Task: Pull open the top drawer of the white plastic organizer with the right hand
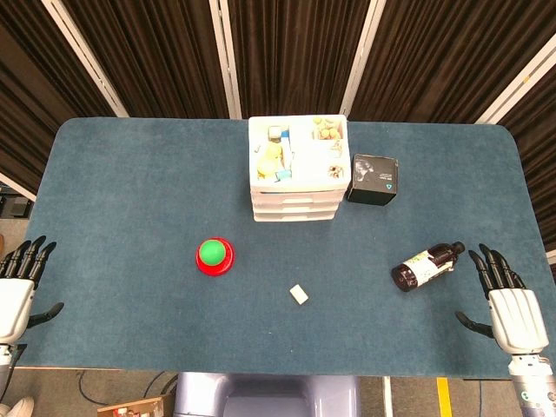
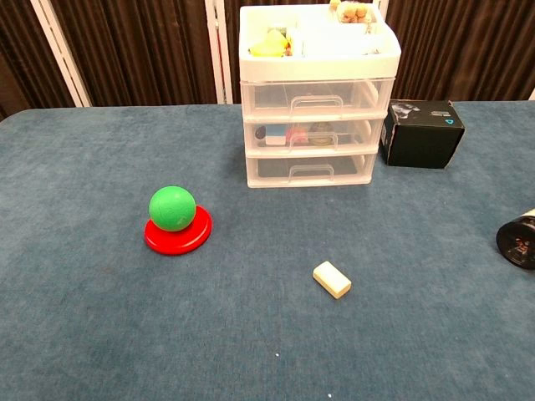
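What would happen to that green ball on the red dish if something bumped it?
The green ball looks round and smooth, so it would probably roll off easily. The red dish under it seems shallow, likely offering little hold. Once on the flat blue table, it could travel far.

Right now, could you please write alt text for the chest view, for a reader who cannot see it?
A white plastic organizer with three closed drawers stands on a blue table, a black box at its right. In front lie a green ball on a red disc and a small white block.
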Tool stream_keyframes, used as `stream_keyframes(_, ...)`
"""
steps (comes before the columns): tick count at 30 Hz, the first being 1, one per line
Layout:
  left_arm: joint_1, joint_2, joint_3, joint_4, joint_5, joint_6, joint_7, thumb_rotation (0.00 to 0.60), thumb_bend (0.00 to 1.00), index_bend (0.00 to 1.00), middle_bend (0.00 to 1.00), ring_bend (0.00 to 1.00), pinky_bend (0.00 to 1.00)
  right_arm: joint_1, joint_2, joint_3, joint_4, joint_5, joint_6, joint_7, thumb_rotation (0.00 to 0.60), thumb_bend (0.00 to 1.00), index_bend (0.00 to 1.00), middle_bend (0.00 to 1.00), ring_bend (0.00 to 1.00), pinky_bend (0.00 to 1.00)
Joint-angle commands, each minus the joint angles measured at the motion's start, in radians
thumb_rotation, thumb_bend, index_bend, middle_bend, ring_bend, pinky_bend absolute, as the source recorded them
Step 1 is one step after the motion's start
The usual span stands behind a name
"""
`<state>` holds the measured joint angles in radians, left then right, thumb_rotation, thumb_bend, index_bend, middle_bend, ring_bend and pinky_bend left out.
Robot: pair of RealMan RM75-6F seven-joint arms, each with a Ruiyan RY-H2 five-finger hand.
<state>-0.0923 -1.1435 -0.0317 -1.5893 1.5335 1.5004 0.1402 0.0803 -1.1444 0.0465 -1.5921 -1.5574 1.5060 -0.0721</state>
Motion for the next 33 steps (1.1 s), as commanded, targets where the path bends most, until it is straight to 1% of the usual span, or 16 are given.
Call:
stream_keyframes(1,0.001,0.002,0.000,-0.002,0.001,0.003,-0.001,0.600,0.00,0.05,0.00,0.00,0.11,0.000,0.003,-0.001,-0.007,0.004,-0.003,-0.010,0.600,0.03,0.00,0.00,0.00,0.27)
stream_keyframes(12,-0.002,0.000,-0.003,-0.001,-0.004,0.001,-0.005,0.600,0.00,0.05,0.00,0.00,0.11,-0.002,0.017,-0.002,-0.041,0.028,-0.024,-0.014,0.600,0.03,0.00,0.00,0.00,0.27)
stream_keyframes(14,-0.002,-0.001,-0.003,0.000,-0.004,0.001,-0.008,0.600,0.00,0.05,0.00,0.00,0.11,-0.002,0.025,-0.007,-0.072,0.043,-0.043,-0.002,0.600,0.03,0.00,0.00,0.00,0.27)
stream_keyframes(16,-0.001,-0.001,-0.002,0.001,-0.005,0.001,-0.010,0.600,0.00,0.05,0.00,0.00,0.11,0.001,0.039,-0.007,-0.124,0.064,-0.067,0.025,0.600,0.04,0.00,0.00,0.02,0.33)
stream_keyframes(18,0.000,-0.003,-0.002,0.002,-0.001,0.006,-0.010,0.600,0.00,0.05,0.00,0.00,0.11,0.009,0.052,0.001,-0.178,0.076,-0.081,0.060,0.600,0.05,0.00,0.05,0.08,0.42)
stream_keyframes(20,0.002,-0.005,-0.002,0.002,0.004,0.014,-0.012,0.600,0.00,0.05,0.00,0.00,0.11,0.021,0.059,0.022,-0.245,0.097,-0.092,0.105,0.600,0.08,0.00,0.16,0.20,0.54)
stream_keyframes(22,0.004,-0.008,-0.001,0.005,0.011,0.022,-0.014,0.600,0.00,0.05,0.00,0.00,0.11,0.037,0.060,0.044,-0.310,0.128,-0.114,0.140,0.600,0.14,0.00,0.39,0.39,0.71)
stream_keyframes(23,0.005,-0.009,0.000,0.006,0.015,0.026,-0.015,0.600,0.00,0.05,0.00,0.00,0.11,0.049,0.060,0.056,-0.349,0.153,-0.135,0.161,0.600,0.18,0.01,0.47,0.47,0.76)
stream_keyframes(24,0.007,-0.010,0.002,0.007,0.017,0.028,-0.017,0.600,0.00,0.05,0.00,0.00,0.11,0.064,0.054,0.074,-0.394,0.189,-0.162,0.195,0.600,0.24,0.02,0.59,0.58,0.82)
stream_keyframes(25,0.008,-0.011,0.002,0.008,0.019,0.031,-0.018,0.600,0.00,0.05,0.00,0.00,0.11,0.079,0.048,0.090,-0.429,0.229,-0.189,0.221,0.600,0.30,0.04,0.69,0.66,0.86)
stream_keyframes(26,0.009,-0.011,0.002,0.009,0.021,0.035,-0.021,0.600,0.00,0.05,0.00,0.00,0.11,0.098,0.039,0.106,-0.464,0.277,-0.226,0.252,0.600,0.37,0.05,0.76,0.72,0.90)
stream_keyframes(27,0.010,-0.011,0.002,0.009,0.022,0.037,-0.024,0.600,0.00,0.05,0.00,0.00,0.11,0.111,0.036,0.116,-0.482,0.310,-0.252,0.264,0.600,0.41,0.06,0.80,0.76,0.91)
stream_keyframes(28,0.012,-0.010,0.002,0.010,0.023,0.042,-0.030,0.600,0.00,0.05,0.00,0.00,0.11,0.135,0.029,0.131,-0.506,0.365,-0.296,0.277,0.600,0.48,0.06,0.84,0.80,0.94)
stream_keyframes(30,0.014,-0.009,0.002,0.013,0.023,0.045,-0.040,0.600,0.00,0.04,0.00,0.00,0.11,0.184,0.014,0.160,-0.530,0.474,-0.367,0.276,0.600,0.56,0.06,0.89,0.83,0.97)
stream_keyframes(32,0.015,-0.006,0.001,0.014,0.020,0.044,-0.048,0.600,0.00,0.04,0.00,0.00,0.11,0.227,-0.008,0.190,-0.539,0.575,-0.416,0.277,0.600,0.62,0.07,0.90,0.85,0.98)
stream_keyframes(33,0.015,-0.005,0.001,0.013,0.019,0.044,-0.052,0.600,0.00,0.04,0.00,0.00,0.11,0.251,-0.023,0.209,-0.541,0.636,-0.437,0.280,0.600,0.64,0.07,0.90,0.85,0.98)
